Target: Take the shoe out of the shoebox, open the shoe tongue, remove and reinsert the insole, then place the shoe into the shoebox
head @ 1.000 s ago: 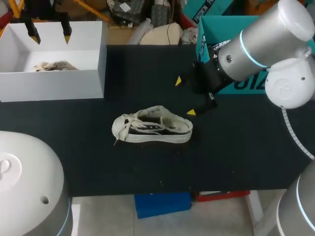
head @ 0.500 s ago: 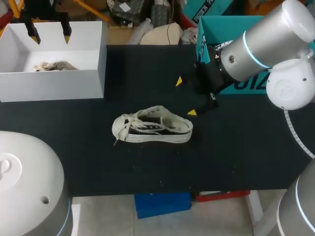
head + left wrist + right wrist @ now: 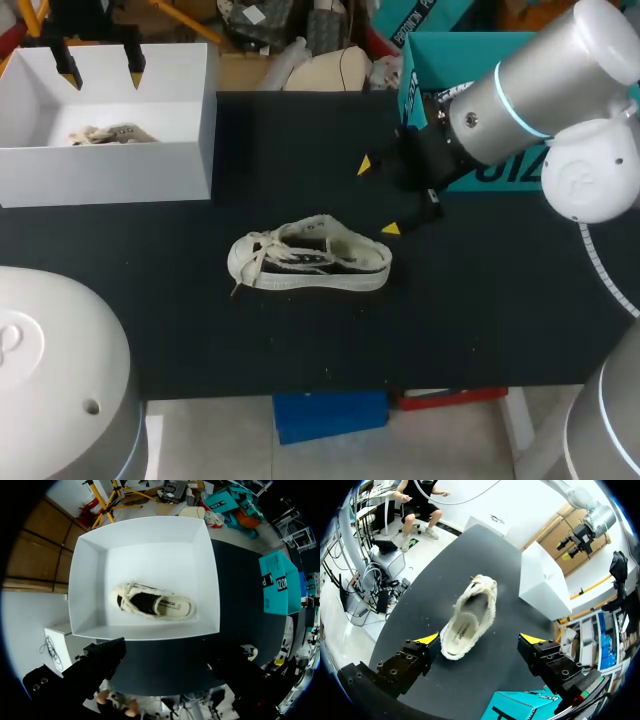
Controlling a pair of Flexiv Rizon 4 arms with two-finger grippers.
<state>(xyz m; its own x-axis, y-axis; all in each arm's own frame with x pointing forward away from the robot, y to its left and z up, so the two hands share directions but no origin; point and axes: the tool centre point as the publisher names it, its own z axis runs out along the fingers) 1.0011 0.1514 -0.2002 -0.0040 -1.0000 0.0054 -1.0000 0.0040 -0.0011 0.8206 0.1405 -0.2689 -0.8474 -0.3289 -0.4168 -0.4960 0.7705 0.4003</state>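
Shoe on the table: a pale low sneaker (image 3: 310, 262) with a dark side panel sits near the middle of the black table (image 3: 300, 350), toe towards 9 o'clock, heel towards 3 o'clock, laces loose over the front.
Insole: in the right wrist view the shoe's mouth gapes upward and the light insole (image 3: 462, 630) shows inside it.
Right gripper (image 3: 376, 197): it hangs at about 2 o'clock from the shoe's heel, close to it but not touching. The two yellow tips are spread wide, and nothing is gripped. From its own camera the heel lies between and just ahead of the spread fingers.
Shoebox: the white shoebox (image 3: 110, 160) stands at about 10 o'clock from the shoe, well apart from it, at the table's far left corner, lid off.
Second shoe: a matching sneaker (image 3: 152, 602) lies on the box floor, clear of the walls.
Left gripper (image 3: 100, 65): it hovers over the box's far wall, at 12 o'clock from the sneaker inside, fingers parted and empty.
Teal carton (image 3: 440, 60): at 2 o'clock from the shoe on the table, behind the right arm.
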